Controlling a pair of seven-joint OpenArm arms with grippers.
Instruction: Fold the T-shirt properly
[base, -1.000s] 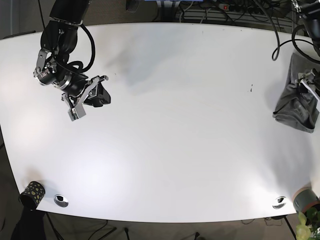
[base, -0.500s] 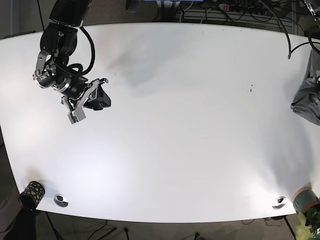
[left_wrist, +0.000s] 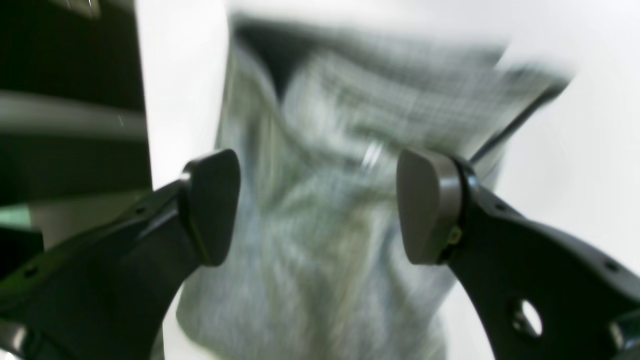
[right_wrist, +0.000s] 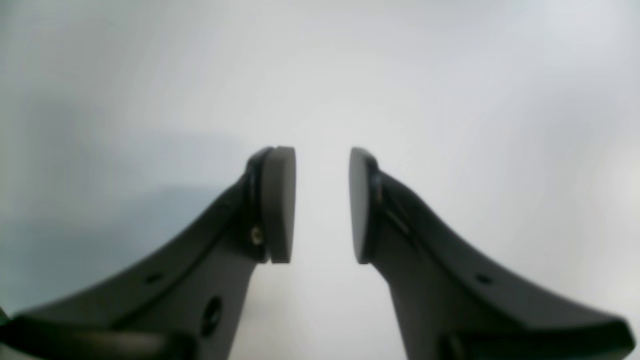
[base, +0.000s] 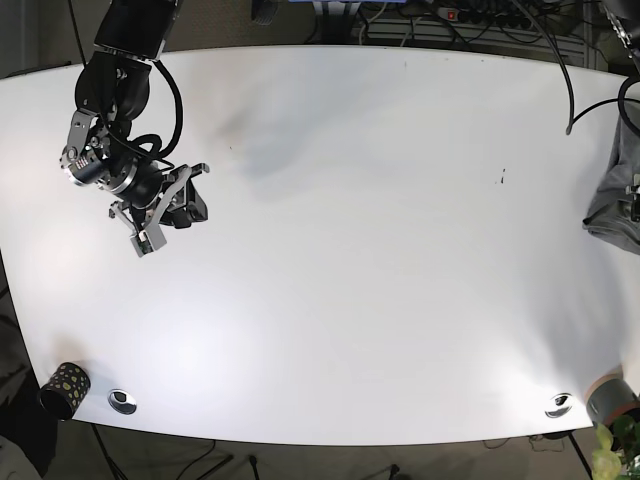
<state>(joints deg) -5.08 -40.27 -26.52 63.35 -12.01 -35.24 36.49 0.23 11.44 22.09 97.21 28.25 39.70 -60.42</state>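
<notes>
**Mia:** Where is the crumpled grey cotton T-shirt (base: 612, 196) sitting?

**Ben:** It is bunching up at the right edge of the big white table (base: 380, 250), and it is lying inside the rim.

**Mia:** What is the left gripper (left_wrist: 320, 205) doing?

**Ben:** It is pointing down at the shirt. Its two dark fingers (left_wrist: 430, 205) are standing wide apart, with grey cloth showing between them. They are not pinching anything.

**Mia:** How should it be doing this step?

**Ben:** I think it should be grabbing one edge firmly and pulling the shirt across the table so it lies flat.

**Mia:** And the right gripper (right_wrist: 322, 205)?

**Ben:** It is tilting over bare table near the left edge, well apart from the shirt. Its fingers are a little apart, holding nothing.
</notes>
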